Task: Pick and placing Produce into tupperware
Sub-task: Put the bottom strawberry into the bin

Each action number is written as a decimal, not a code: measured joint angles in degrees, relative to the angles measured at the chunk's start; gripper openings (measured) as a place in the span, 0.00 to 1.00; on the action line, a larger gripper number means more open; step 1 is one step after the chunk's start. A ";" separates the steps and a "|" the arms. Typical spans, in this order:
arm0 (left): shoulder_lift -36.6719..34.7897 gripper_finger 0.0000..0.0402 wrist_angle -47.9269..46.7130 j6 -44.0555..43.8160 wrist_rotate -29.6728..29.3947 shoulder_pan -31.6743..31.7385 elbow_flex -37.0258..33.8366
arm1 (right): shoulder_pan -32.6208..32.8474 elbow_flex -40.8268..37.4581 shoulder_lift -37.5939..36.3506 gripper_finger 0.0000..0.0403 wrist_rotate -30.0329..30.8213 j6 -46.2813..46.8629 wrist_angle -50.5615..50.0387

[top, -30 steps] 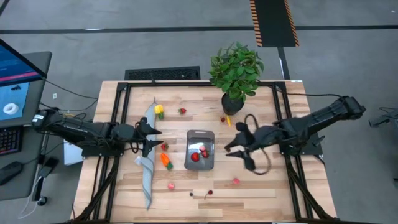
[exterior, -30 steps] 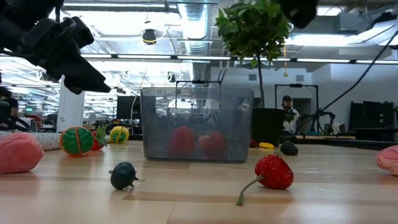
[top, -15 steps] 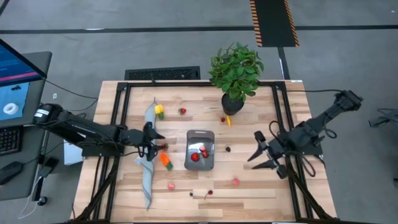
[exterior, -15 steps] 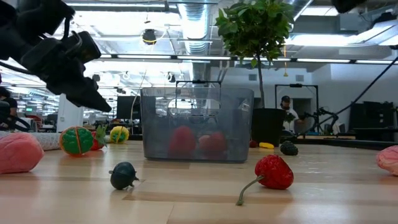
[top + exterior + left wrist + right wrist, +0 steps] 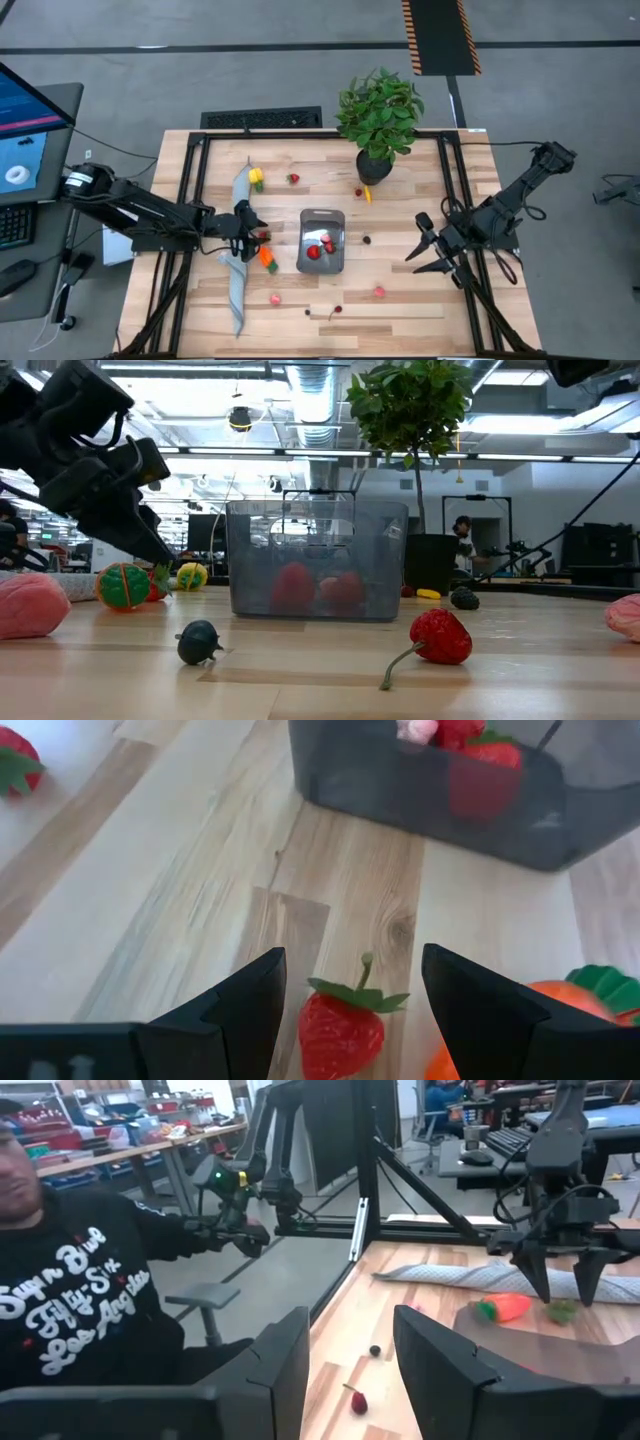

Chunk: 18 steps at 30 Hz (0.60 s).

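A clear, greyish rectangular tupperware [image 5: 322,241] with rounded corners sits near the middle of the wooden tabletop [image 5: 300,200]. Inside it lie red berry-like pieces of produce [image 5: 321,246]. More small toy pieces are scattered around it: a strawberry [image 5: 342,1030] and an orange carrot [image 5: 266,258] just to its left, a yellow piece [image 5: 256,177] farther back by a long grey cloth strip [image 5: 237,250], and pink and red pieces along the front edge.

The left end effector [image 5: 243,226] hangs low just left of the container, beside the cloth, with its fingers apart and nothing held. The right end effector [image 5: 428,245] waits well to the right of the container, also parted and empty.

From above, the strawberry by the left end effector is only a red dot. The left wrist view shows it plainly (green leaves and a short stem), lying on the wood between the two dark fingers [image 5: 240,1010], with the container wall just beyond. The low view shows a dark round berry [image 5: 199,642] and a long-stemmed red strawberry [image 5: 438,637] in front of the container. The right wrist view adds a seated person [image 5: 80,1290] in a dark lettered sweatshirt beyond the tabletop. A potted green plant [image 5: 379,115] stands at the back.
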 joint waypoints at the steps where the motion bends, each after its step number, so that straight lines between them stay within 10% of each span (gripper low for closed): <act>1: 0.74 0.56 0.29 -0.02 -0.01 0.00 0.00 | 0.00 0.00 0.08 0.42 0.00 0.00 0.00; 10: 4.37 0.53 4.00 0.17 -0.50 0.07 0.00 | -0.02 0.00 0.08 0.43 0.00 0.03 -0.01; 18: 4.37 0.28 3.25 -0.06 -1.39 0.15 0.00 | -0.02 0.00 0.08 0.43 0.00 0.04 0.00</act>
